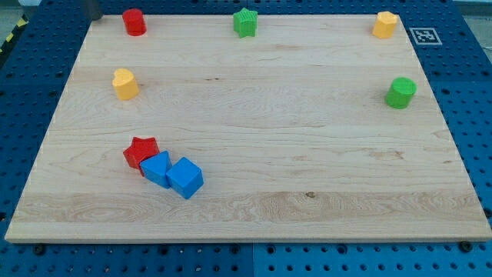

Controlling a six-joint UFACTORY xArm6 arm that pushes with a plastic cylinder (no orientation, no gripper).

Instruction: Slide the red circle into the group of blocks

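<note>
I am looking down at a pale wooden worktop (pixel 254 108) that sits on a blue pegboard surface (pixel 469 92). My tip does not show clearly: there is only a dark shape at the view's top edge, just left of the red circle, and I cannot tell whether it is the rod. The arm has no gripper, so there is no jaw state for me to report.

The red circle (pixel 134 21) stands at the view's top left, close to the far edge of the worktop and well apart from the group. The group lies at the view's lower left: a red star (pixel 140 151), a blue block (pixel 156 168) whose shape I cannot make out for sure, and a blue cube (pixel 184 178). The three run in a slanted row toward the lower right, each one touching the next.

A yellow block (pixel 124 84) sits between the red circle and the group, near the left edge. A green star (pixel 245 22) stands at the top centre. Another yellow block (pixel 385 25) is at the top right corner, and a green round block (pixel 400 92) lies below it, near the right edge. A small black-and-white marker (pixel 425 35) is fixed just beyond the top right corner.
</note>
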